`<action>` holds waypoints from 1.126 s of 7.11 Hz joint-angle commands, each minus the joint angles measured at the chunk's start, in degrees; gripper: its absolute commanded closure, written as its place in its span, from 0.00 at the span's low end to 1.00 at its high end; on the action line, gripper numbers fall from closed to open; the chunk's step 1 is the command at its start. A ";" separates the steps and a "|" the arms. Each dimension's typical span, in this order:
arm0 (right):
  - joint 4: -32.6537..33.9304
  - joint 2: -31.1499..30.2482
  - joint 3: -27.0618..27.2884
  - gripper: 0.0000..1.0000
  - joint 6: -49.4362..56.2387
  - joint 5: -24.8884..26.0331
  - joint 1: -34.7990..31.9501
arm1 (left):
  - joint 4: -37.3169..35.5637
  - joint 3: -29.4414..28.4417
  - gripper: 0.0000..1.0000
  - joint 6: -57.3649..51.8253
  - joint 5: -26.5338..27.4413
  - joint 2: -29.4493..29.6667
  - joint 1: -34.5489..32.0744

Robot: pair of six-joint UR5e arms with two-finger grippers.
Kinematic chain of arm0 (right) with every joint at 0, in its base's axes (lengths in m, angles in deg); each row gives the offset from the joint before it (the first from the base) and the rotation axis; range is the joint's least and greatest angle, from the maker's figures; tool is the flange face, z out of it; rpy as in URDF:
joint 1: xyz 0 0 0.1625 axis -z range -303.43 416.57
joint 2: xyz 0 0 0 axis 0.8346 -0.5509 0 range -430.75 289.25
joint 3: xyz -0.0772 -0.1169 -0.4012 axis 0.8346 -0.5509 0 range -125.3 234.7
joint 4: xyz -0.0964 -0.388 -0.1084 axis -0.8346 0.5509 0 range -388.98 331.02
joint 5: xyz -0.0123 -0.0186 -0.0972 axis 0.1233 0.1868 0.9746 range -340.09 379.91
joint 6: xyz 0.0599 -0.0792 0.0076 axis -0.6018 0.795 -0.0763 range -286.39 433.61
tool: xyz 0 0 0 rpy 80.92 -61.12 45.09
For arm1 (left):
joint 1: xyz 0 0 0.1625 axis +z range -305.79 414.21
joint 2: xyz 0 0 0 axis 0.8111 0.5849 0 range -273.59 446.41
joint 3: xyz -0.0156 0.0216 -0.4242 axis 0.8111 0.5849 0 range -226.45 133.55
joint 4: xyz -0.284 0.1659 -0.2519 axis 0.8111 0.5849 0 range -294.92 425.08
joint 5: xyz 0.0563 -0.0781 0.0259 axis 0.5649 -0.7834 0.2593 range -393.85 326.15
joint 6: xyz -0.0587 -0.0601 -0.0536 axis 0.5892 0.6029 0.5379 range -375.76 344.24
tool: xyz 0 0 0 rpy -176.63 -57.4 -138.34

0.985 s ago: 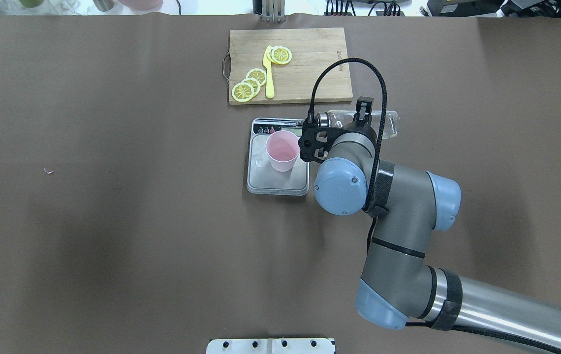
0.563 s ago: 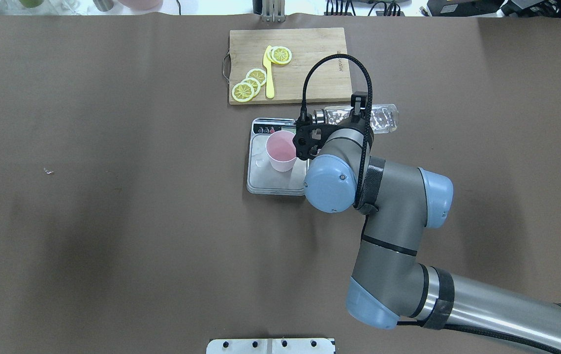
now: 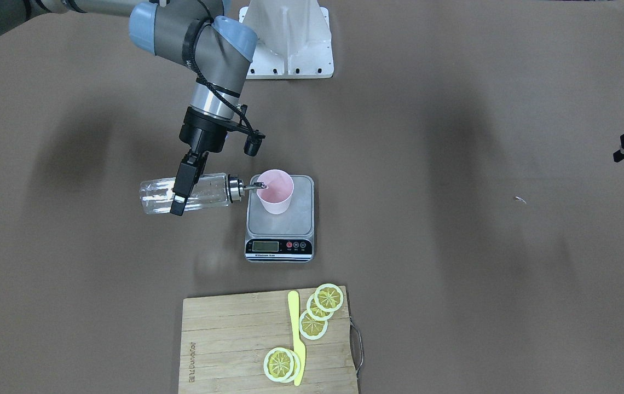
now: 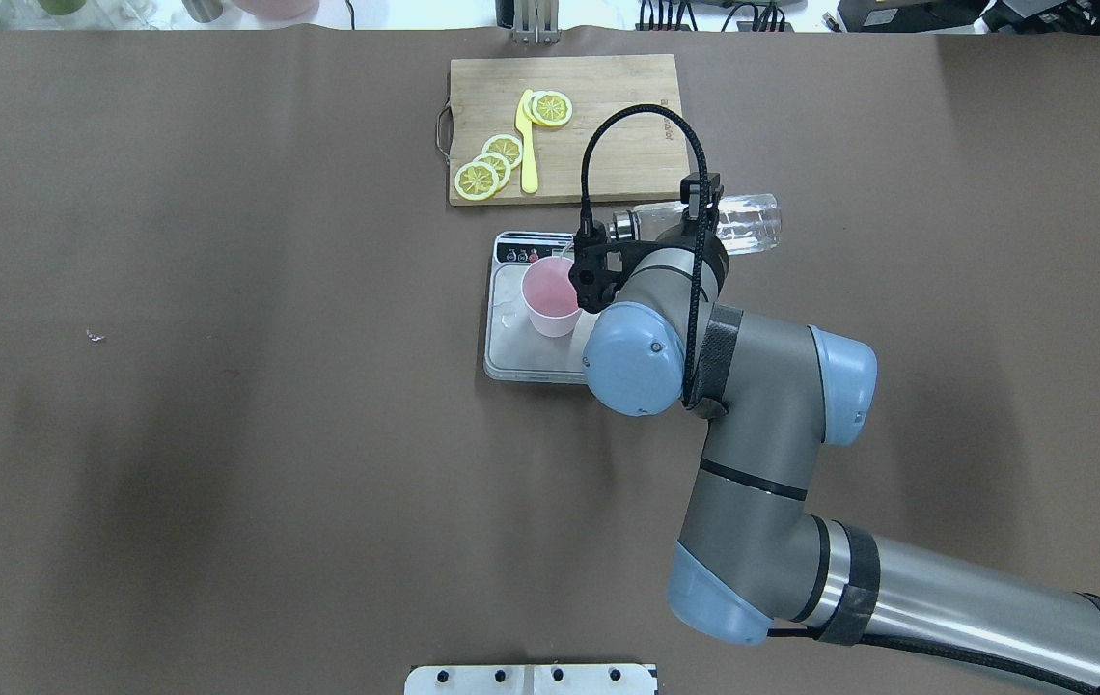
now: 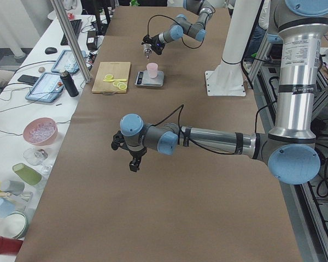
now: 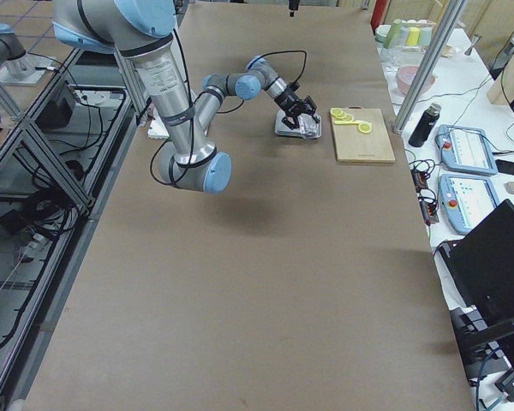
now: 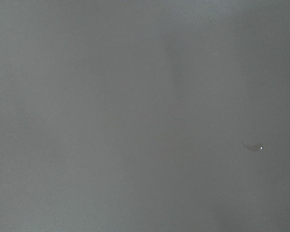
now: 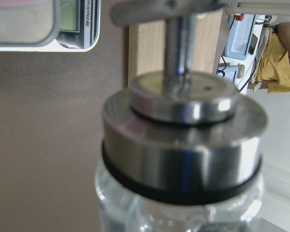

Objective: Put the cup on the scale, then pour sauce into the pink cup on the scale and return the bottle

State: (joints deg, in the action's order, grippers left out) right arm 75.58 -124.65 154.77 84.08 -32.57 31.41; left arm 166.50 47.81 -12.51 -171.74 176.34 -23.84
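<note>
Right arm: reaches in from the robot's right. The right gripper [image 3: 181, 186] is clamped across the body of the small clear glass bottle with a metal pourer cap [image 3: 209, 191].
Left arm: well off to the left, over bare table. Cannot tell how far the left gripper [image 5: 132, 159] is open, and it holds nothing visible.
Scale: the flat silver-grey kitchen scale with a black front panel [image 3: 280, 221] sits mid-table, on the near side of the wooden cutting board [image 3: 224, 339].
Bottle: held in the air just right of the scale. Its long axis runs left-right, almost level, with the base to the right and the pourer to the left.
Cup: the small pale pink plastic cup [image 3: 276, 193] stands upright on the scale platform.
Key relation: the metal spout tip [image 3: 258, 186] sits at the cup's right rim, over the mouth. Cannot tell if sauce is running.
Nearer arm: the right, by far.
Change: in the overhead view, arm and bottle have slid left and the spout has closed on the cup. The cup and scale are unmoved.
</note>
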 commanded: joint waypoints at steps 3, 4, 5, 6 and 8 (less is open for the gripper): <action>-1.10 0.29 0.74 0.94 -1.49 -0.07 0.02 | -0.09 0.04 0.01 0.09 -0.01 0.42 -0.17; -3.72 -0.23 1.27 0.93 -4.46 -0.24 0.02 | -0.09 0.13 0.01 0.09 -0.01 0.50 -0.17; -6.79 -1.02 1.36 0.93 -4.93 -0.25 0.37 | -0.09 0.04 0.01 0.18 0.08 0.77 -0.17; -9.52 -1.55 2.14 0.93 -8.85 -0.59 0.98 | -0.09 0.13 0.01 0.18 0.08 0.86 -0.26; -12.08 -2.52 4.33 0.93 -16.51 -3.65 1.51 | -0.17 0.13 0.01 0.18 0.08 1.73 -0.35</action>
State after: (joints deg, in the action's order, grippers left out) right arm 65.64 -126.50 157.60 72.02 -34.12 32.69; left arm 166.39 47.93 -12.34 -171.66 177.53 -24.12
